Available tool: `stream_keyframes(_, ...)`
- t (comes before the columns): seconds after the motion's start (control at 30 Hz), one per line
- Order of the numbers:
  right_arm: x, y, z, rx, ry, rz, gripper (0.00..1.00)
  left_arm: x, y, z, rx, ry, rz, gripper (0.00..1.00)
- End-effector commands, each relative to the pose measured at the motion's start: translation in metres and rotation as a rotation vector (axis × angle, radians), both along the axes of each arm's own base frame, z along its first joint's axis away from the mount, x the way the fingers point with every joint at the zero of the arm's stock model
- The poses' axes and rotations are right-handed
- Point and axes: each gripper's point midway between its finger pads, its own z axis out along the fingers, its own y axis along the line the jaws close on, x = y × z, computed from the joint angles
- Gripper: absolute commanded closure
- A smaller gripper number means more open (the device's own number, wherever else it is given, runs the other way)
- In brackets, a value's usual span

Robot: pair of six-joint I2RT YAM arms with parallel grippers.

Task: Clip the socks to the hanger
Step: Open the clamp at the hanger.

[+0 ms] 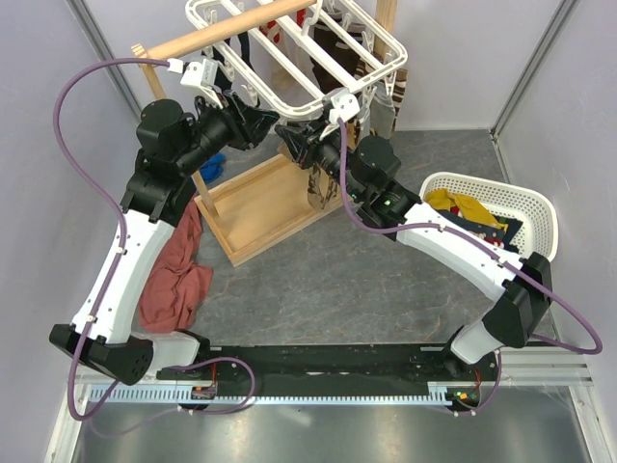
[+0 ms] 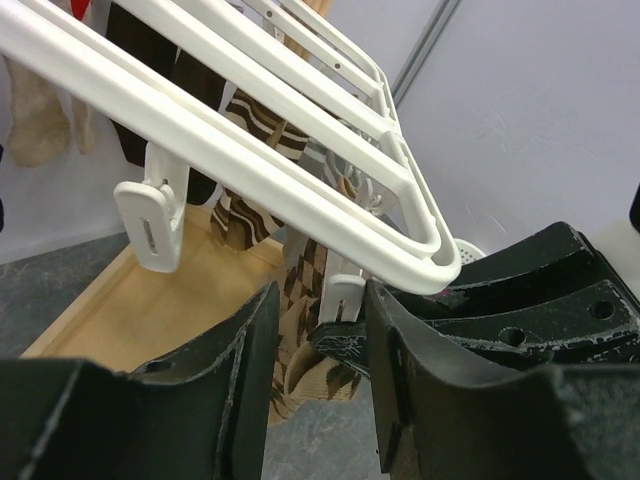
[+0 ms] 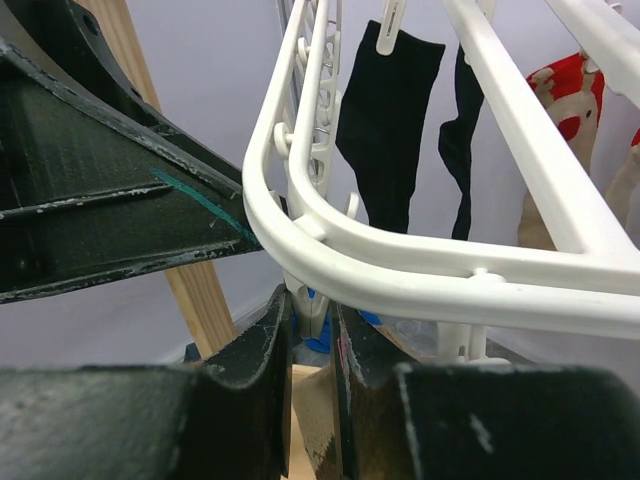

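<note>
The hanger (image 1: 289, 77) is hung from the wooden pole (image 1: 231, 31), and both tools are gathered under its near corner. The left gripper (image 2: 320, 310) is held released, its fingers (image 2: 240, 380) set either side of the corner peg (image 2: 340, 292) with nothing grasped. The right gripper (image 3: 312, 312) is closed down on that same peg from the opposite side, though how firmly it is squeezed cannot be made out through the narrow gap. Socks are seen already hanging from other pegs of the frame. For the step to be done well, the peg should be pinched at its levers until its mouth is opened, the frame steadied against swinging, and a cuff fed fully between the lips before the squeeze is let go
</note>
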Motion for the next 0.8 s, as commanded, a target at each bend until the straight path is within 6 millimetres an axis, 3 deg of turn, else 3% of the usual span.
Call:
stream_keyframes(0.0,-0.008,0.000,0.020,0.005,-0.048,0.014,0.96,0.004,-0.002,0.009,-0.033,0.012,0.021,0.54)
stream_keyframes(0.17,-0.009,0.001,0.019,-0.015,-0.062,0.004,0.95,-0.001,-0.016,0.015,-0.041,0.003,0.004,0.54)
stream_keyframes(0.3,-0.010,0.001,0.015,-0.030,-0.066,-0.008,0.94,0.003,-0.008,0.017,-0.055,0.006,0.072,0.56)
stream_keyframes(0.43,-0.012,-0.001,0.010,-0.034,-0.054,-0.011,0.89,0.002,-0.005,0.021,-0.065,0.000,0.086,0.76)
stream_keyframes(0.53,-0.018,-0.004,0.011,-0.031,-0.032,0.003,0.81,-0.002,-0.007,0.024,-0.064,-0.009,0.061,0.87)
stream_keyframes(0.63,-0.022,-0.014,0.018,-0.014,-0.002,0.023,0.71,-0.008,-0.012,0.025,-0.053,-0.025,0.023,0.95)
stream_keyframes(0.77,-0.020,-0.031,0.034,0.021,0.034,0.090,0.60,-0.016,-0.017,0.027,-0.021,-0.067,-0.034,0.98)
